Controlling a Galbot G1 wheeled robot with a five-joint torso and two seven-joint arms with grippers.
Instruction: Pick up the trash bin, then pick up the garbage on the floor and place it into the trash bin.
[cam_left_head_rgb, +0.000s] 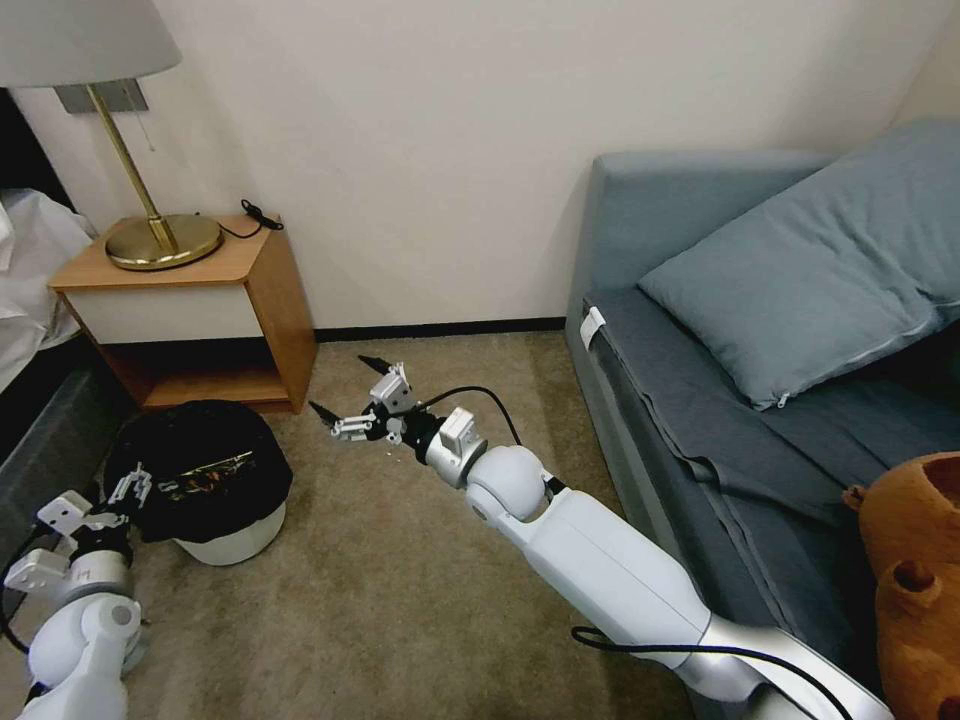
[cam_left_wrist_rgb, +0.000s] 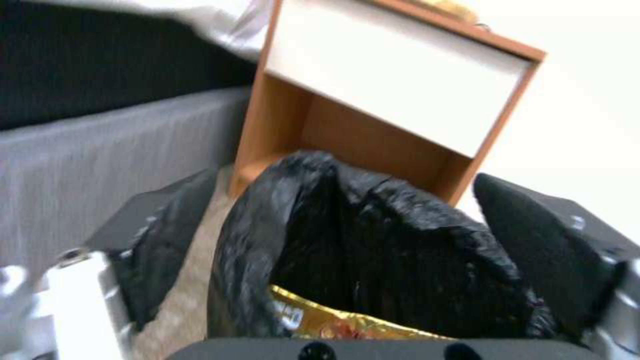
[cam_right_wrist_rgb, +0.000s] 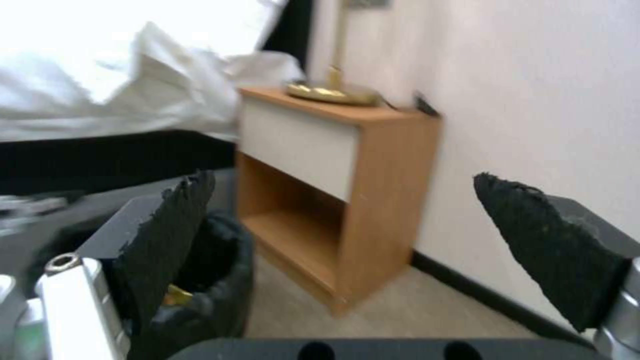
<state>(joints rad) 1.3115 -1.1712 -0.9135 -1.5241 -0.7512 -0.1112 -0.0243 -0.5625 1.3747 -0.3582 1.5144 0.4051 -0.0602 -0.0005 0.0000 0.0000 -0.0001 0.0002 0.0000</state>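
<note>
You're seeing trash bin (cam_left_head_rgb: 225, 510) sitting lower left of head frame, gold wrapper (cam_left_wrist_rgb: 333, 320) lying inside | left gripper (cam_left_head_rgb: 135, 487) straddling its bag rim, jaws spread, not clamping | right gripper (cam_left_head_rgb: 345, 390) hovering mid-frame, wide open, gripping nothing

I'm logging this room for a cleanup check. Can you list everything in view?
trash bin: one, white with black bag, on carpet by the nightstand
wrapper: one, gold, inside the bin
nightstand: one, wood with white drawer, against the wall
lamp: one, brass, on the nightstand
sofa: one, blue-grey, on the right
pillow: one, blue-grey, on the sofa
plush toy: one, brown, on the sofa
left hand: open, at the bin's rim
right hand: open, above the carpet
</note>
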